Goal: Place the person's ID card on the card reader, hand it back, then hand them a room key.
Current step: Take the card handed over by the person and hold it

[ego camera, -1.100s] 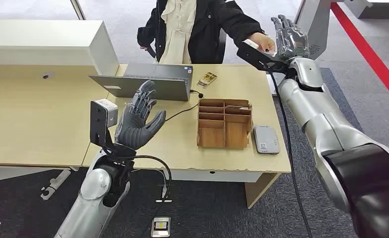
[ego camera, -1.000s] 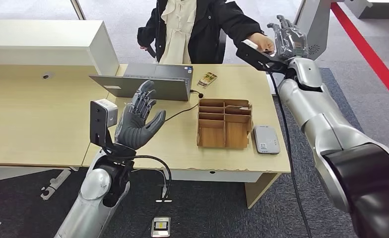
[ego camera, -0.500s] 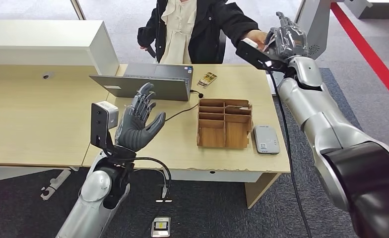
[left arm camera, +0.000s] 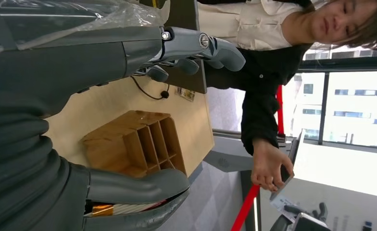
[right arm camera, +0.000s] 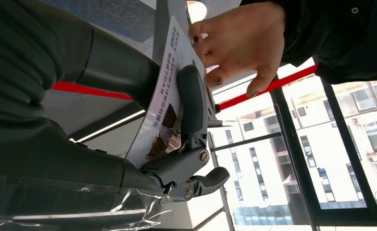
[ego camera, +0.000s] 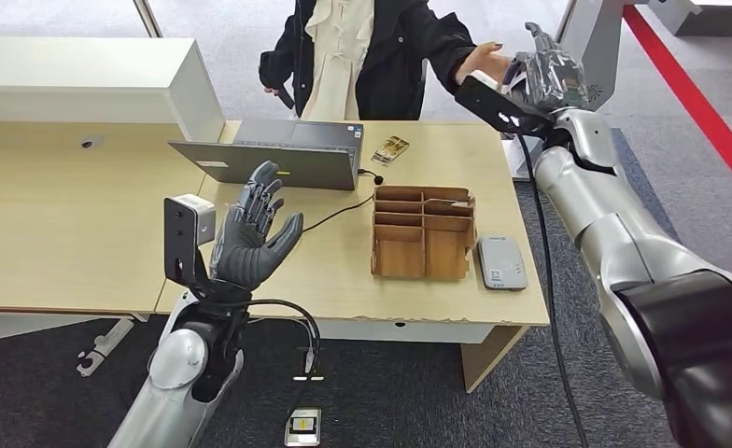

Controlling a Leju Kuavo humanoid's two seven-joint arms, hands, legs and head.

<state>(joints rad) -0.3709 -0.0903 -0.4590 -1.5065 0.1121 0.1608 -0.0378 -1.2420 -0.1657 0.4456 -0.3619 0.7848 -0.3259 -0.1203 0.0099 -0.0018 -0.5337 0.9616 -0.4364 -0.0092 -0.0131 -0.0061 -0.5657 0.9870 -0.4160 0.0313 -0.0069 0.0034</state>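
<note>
1. Right robot hand raised past the far right corner of the table, fingers and thumb closed on the ID card.
2. Card held in the air between robot hand and the person's hand, whose fingertips touch its far end; handover apparently not yet finished.
3. Likely thin, light, stiff and smooth: prone to slipping from a loose pinch, unlikely to break.
4. Best held flat across both faces near one end, leaving the other end free for the person.
5. Left robot hand open above the table's near edge, fingers spread, holding nothing.
6. Card reader lying beside the wooden organizer.
</note>
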